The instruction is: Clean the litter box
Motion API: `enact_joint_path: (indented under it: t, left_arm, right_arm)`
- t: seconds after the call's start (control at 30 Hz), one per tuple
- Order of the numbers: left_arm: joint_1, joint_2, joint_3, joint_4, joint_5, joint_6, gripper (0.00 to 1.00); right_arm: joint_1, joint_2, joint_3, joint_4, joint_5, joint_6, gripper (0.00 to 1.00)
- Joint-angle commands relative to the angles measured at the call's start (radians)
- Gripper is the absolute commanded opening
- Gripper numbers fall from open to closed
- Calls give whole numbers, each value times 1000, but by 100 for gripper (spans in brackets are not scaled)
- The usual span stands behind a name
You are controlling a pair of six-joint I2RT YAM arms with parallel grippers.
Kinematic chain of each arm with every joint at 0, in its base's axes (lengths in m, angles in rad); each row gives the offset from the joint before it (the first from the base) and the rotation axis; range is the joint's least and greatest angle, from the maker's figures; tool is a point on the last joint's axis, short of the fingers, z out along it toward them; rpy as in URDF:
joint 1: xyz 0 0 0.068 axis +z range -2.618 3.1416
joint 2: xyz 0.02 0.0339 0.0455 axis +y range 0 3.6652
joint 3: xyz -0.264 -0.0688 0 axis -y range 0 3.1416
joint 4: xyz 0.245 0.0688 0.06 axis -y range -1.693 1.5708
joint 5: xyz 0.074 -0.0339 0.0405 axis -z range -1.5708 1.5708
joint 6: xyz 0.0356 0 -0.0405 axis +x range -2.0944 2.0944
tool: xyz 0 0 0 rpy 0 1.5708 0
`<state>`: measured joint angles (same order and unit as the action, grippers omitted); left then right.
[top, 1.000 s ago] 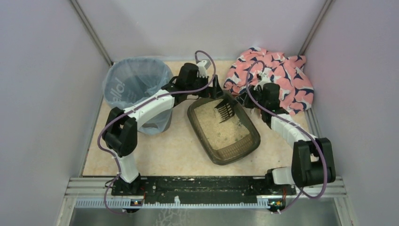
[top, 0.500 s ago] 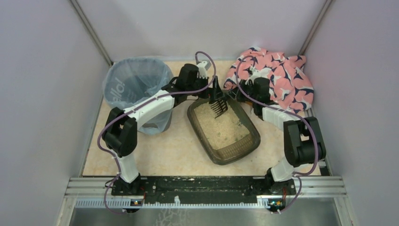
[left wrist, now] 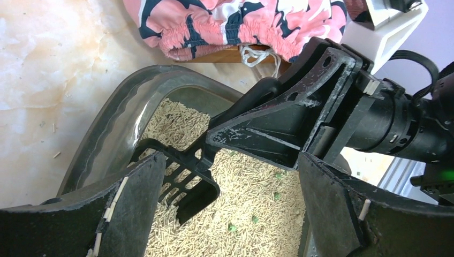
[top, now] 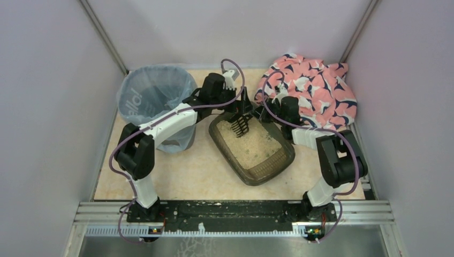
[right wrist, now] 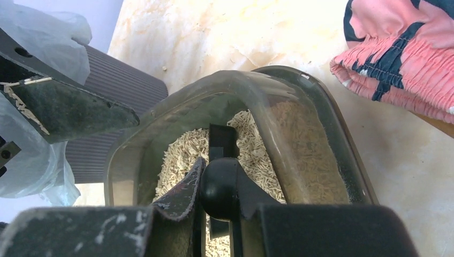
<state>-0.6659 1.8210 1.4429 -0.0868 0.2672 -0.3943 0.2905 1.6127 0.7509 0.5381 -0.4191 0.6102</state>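
Observation:
The litter box (top: 265,171) is a dark brown tray of beige litter (left wrist: 257,198) lying aslant mid-table. My right gripper (top: 260,114) is shut on the handle (right wrist: 220,187) of a black slotted scoop (top: 241,126). The scoop head (left wrist: 184,179) dips into the litter at the box's far-left end. Over that same end my left gripper (top: 239,108) hangs open, fingers (left wrist: 128,214) wide apart, with the scoop head just inside its left finger. A few green bits (left wrist: 232,227) lie in the litter. In the right wrist view the box wall (right wrist: 316,139) curves around the scoop.
A round grey bin (top: 155,99) lined with a blue bag (right wrist: 32,155) stands left of the box, close to the left arm. A pink patterned cloth (top: 316,88) lies bunched at the far right. Enclosure walls stand on three sides.
The right arm has swung left, carrying the scoop leftward along the far end of the box. The box has shifted slightly left. The left arm has barely moved.

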Motion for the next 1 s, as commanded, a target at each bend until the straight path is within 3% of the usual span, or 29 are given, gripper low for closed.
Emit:
enact_joint_path:
  t: [0.0,0.17,0.53,0.97]
  left_arm:
    - [-3,-48,-15,5,-40,25,99]
    - [12,-69,-14,-21,-129,60,99]
    - [38,-123,-10,-22,-102,57,99]
    - [38,-172,1,-31,-85,65,99]
  right_arm:
    - [20,-41,16,-65,-11,-36,0]
    - [23,43,6,67,-111,64,0]
    - [40,158,-59,284,-186,312,0]
    - [-34,40,-70,282,-233,436,0]
